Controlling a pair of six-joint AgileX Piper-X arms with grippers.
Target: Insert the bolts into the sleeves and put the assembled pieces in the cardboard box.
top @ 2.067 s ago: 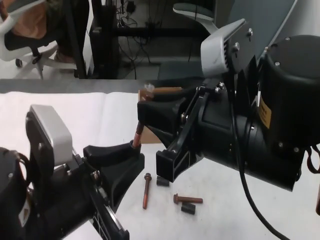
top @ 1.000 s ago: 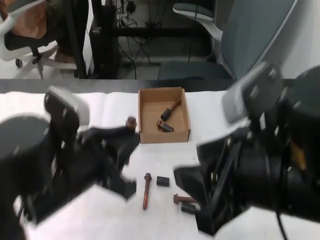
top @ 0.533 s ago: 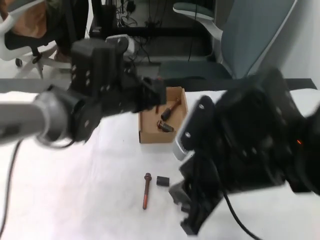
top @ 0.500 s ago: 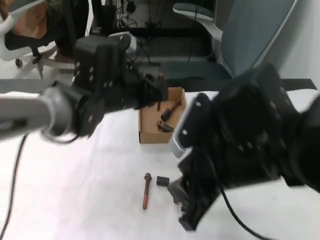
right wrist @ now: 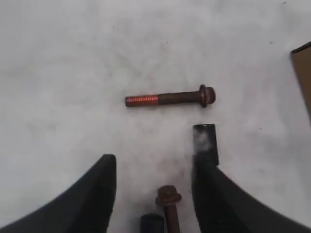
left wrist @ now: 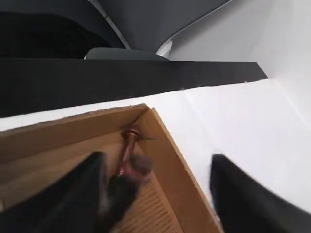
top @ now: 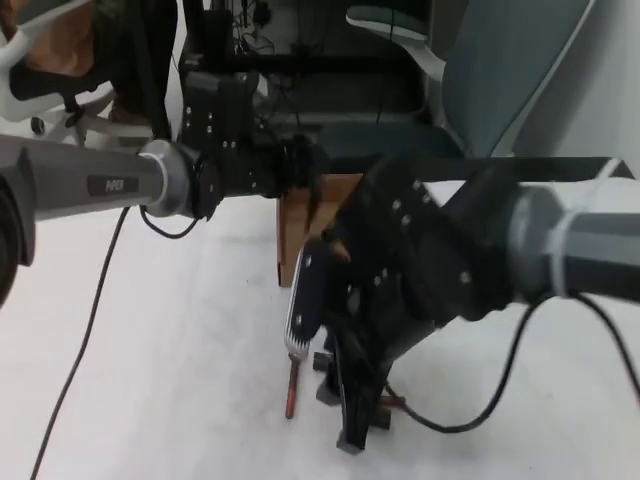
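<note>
My left gripper (top: 312,178) hangs open over the cardboard box (top: 292,222). In the left wrist view its fingers (left wrist: 95,189) stand wide apart above the box (left wrist: 170,160). A copper bolt (left wrist: 129,141) lies inside, and a blurred assembled piece (left wrist: 130,175) sits close to one finger. My right gripper (right wrist: 155,204) is open, low over the loose parts on the white table. A bare bolt (right wrist: 170,98) lies ahead of it, with a black sleeve (right wrist: 205,143) by one fingertip. A second bolt (right wrist: 168,198) and sleeve (right wrist: 152,224) lie between its fingers.
White cloth covers the bench (top: 150,330), with free room to the left of the parts. The right arm's body (top: 420,270) hides part of the box and the parts under it. An office chair (top: 500,70) stands behind the bench.
The left arm has stretched forward from the near left to over the box. The right arm has swung down and lowered its gripper over the loose bolts and sleeves.
</note>
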